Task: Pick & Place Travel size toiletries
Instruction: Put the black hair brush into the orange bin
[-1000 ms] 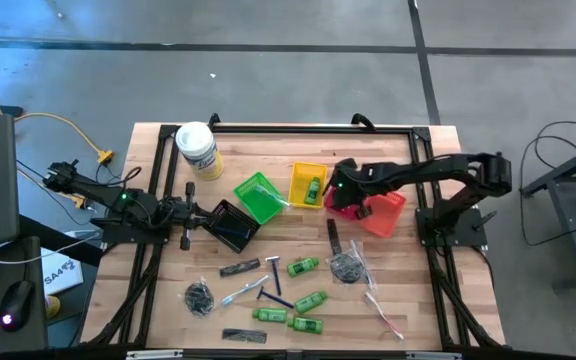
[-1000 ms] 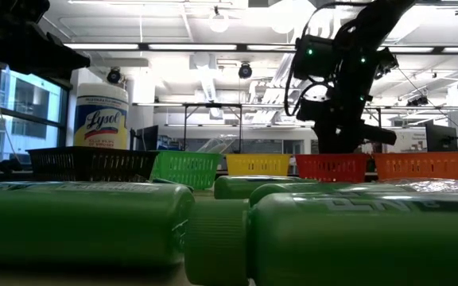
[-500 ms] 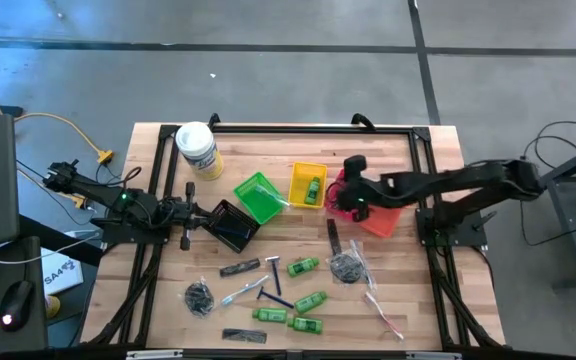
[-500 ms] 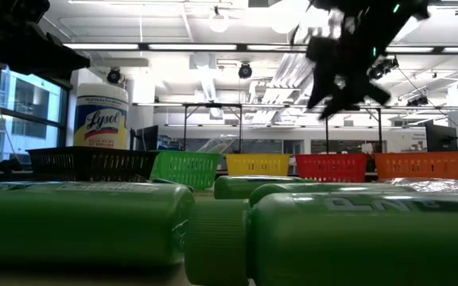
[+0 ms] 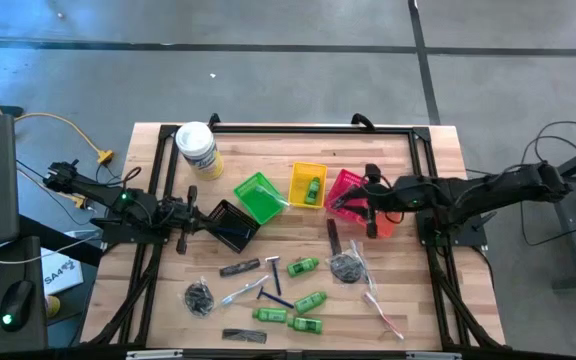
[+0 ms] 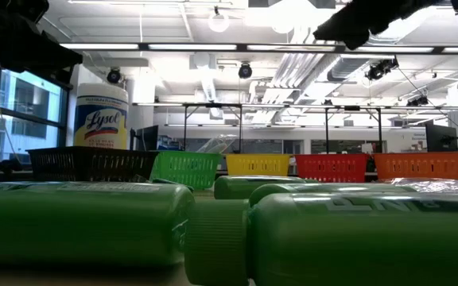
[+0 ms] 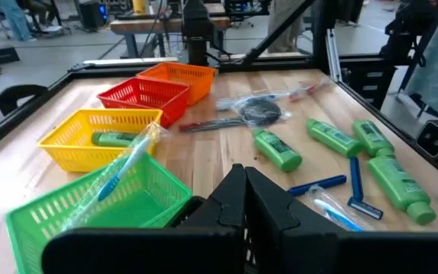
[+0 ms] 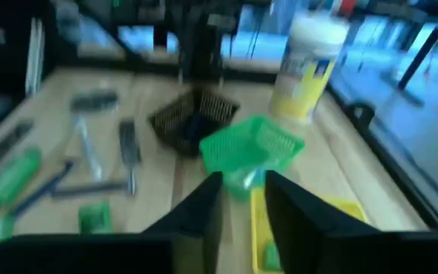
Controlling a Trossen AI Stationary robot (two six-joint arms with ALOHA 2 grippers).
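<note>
While the right claw (image 5: 371, 192) hangs spread over the red basket (image 5: 346, 190), toiletries (image 5: 305, 266) lie close together.

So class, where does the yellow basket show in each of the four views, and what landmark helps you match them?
High view: yellow basket at table centre, a green bottle inside.
Low view: middle of the basket row.
Left wrist view: between the green and red baskets.
Right wrist view: blurred, partly hidden by that arm's jaws.
Shared landmark: the green basket right beside it.
</note>
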